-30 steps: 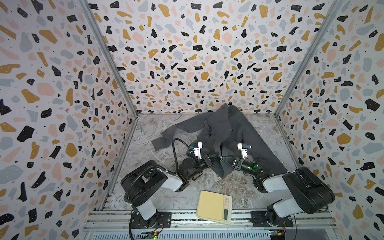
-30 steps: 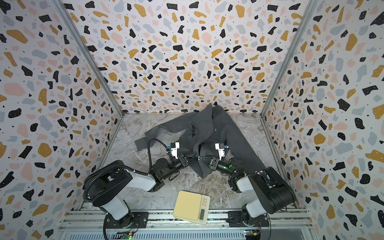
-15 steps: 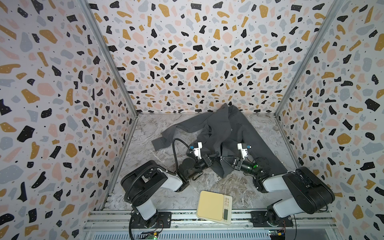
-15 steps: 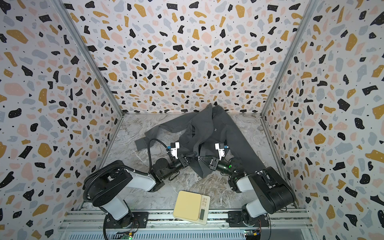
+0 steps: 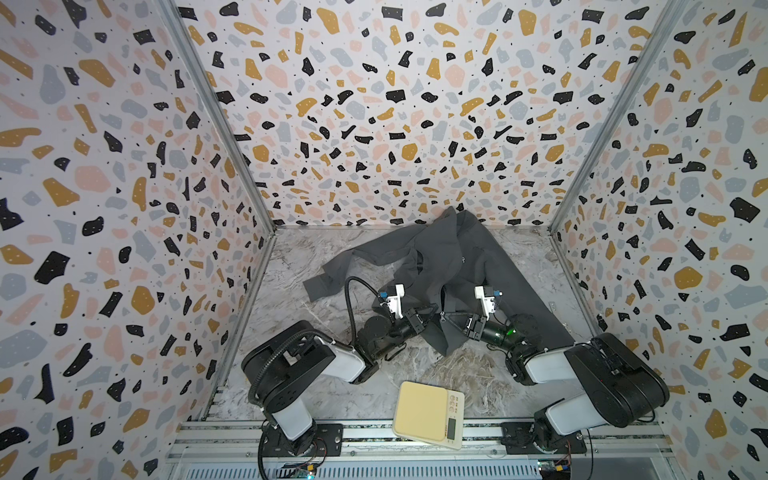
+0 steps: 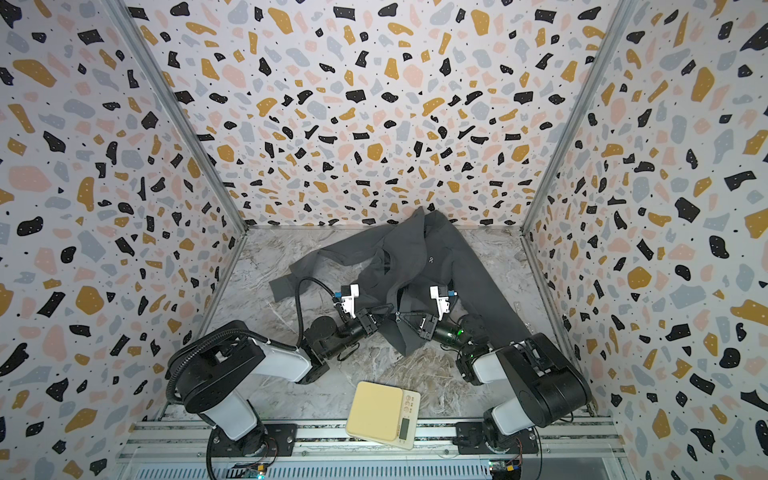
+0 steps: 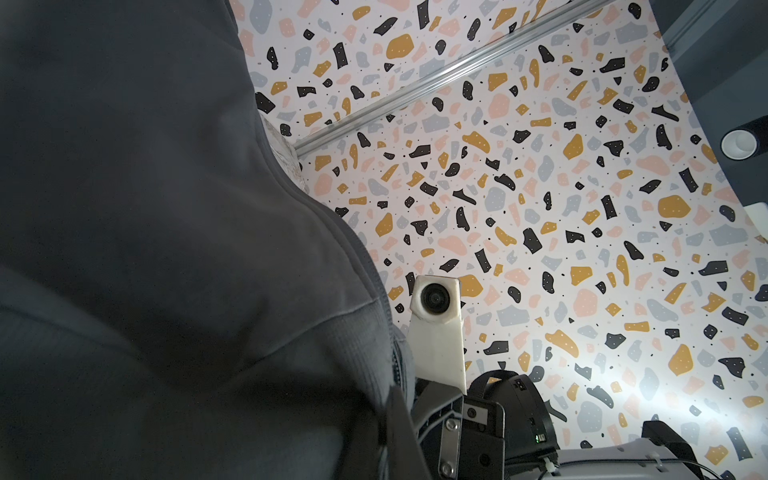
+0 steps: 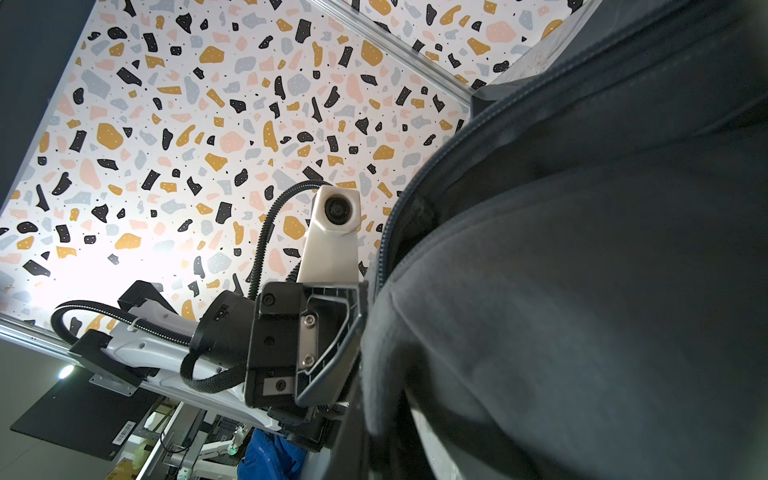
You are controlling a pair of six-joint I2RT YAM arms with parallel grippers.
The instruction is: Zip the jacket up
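Jacket (image 5: 469,266): dark charcoal-grey fabric, long-sleeved, with a small white chest logo (image 5: 462,260). It lies crumpled on the grey marbled tabletop (image 5: 291,282), spreading from my two grippers out to the far terrazzo-patterned wall (image 5: 374,124).
Sleeves: one runs away past the outer side of my left gripper and the other trails past the outer side of my right gripper.
Left gripper (image 5: 430,314): closed narrow on the jacket's front panel near the hem. The right wrist view shows one dark finger (image 8: 332,353) pressed against the edge of the cloth.
Right gripper (image 5: 452,320): closed narrow, its tips at the low end of the front zip. Whether it pinches the pull or only the cloth I cannot tell.
Zip slider (image 5: 442,314): small and silver, sitting between my two sets of fingertips, just beside the right ones. It shows in both top views (image 6: 397,314).
Gap between grippers: small. They face each other tip to tip, with a fold of jacket hanging below them toward my bases.
Left wrist view: grey cloth (image 7: 166,249) fills the near side, and my right wrist's white camera mount (image 7: 436,316) stands just beyond it.
Kitchen scale (image 5: 430,409): cream-yellow and square, behind both grippers between my two bases, well apart from the jacket.
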